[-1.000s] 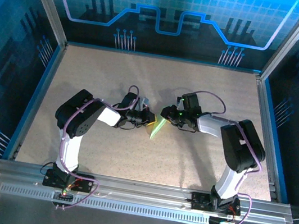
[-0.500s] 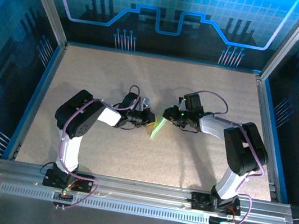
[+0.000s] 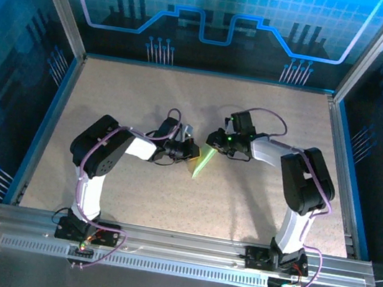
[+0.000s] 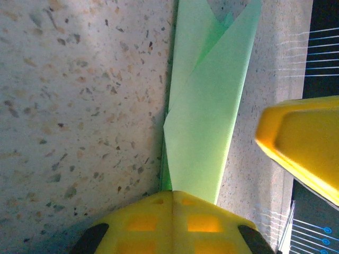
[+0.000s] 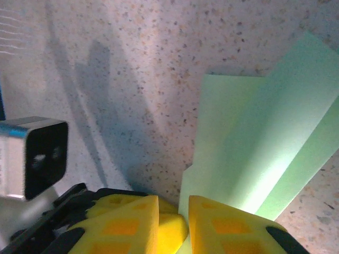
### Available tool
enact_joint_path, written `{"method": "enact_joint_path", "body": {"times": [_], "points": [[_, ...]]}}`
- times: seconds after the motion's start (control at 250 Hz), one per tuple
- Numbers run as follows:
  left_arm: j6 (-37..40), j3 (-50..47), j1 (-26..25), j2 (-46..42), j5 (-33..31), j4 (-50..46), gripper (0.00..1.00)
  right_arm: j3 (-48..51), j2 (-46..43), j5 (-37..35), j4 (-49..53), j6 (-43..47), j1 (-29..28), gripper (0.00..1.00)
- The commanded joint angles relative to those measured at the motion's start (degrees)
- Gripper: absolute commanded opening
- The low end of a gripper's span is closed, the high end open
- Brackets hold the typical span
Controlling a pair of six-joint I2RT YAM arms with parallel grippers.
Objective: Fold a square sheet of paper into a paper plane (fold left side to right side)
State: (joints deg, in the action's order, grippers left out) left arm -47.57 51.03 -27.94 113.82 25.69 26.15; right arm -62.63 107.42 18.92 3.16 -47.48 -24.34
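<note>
the paper plane [image 3: 203, 163] lies near the middle of the speckled table [image 3: 147, 100], a slim pale green dart running from the far right down to a point at the near left, with both arms reaching in to meet over it. the left gripper [image 3: 189, 152] comes in from the left and sits at the plane's left edge; in the left wrist view its yellow fingers [image 4: 172, 198] are pressed fully together with no gap, and one end of the folded paper [image 4: 206, 106] disappears beneath them, though whether it is pinched or only pressed flat i cannot tell. layered flaps overlap along the paper's length there, and another yellow finger [image 4: 302, 143] hangs just to its right. the right gripper [image 3: 215, 141] comes in from the right and hovers at the plane's far end. in the right wrist view its jaws [image 5: 174, 203] stand a narrow slit apart, and the edge of the raised green sheet [image 5: 254, 148] runs down into that slit; whether the pads actually bite the paper is unclear. a silver and black camera box [image 5: 32, 156] shows at the left of that view
</note>
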Motion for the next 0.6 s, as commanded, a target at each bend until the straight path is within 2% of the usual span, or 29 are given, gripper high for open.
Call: {"method": "enact_joint_path", "body": {"times": [0.0, 0.599], "points": [[2.8, 0.0, -1.9, 3.6, -5.8, -7.0, 0.02, -1.9, 1.7, -1.5, 4.3, 1.4, -0.7, 0.23], [3.1, 1.0, -2.2, 4.6, -5.5, -8.0, 0.07, 0.2, 2.1, -3.4, 6.3, 1.9, -0.7, 0.23]]}}
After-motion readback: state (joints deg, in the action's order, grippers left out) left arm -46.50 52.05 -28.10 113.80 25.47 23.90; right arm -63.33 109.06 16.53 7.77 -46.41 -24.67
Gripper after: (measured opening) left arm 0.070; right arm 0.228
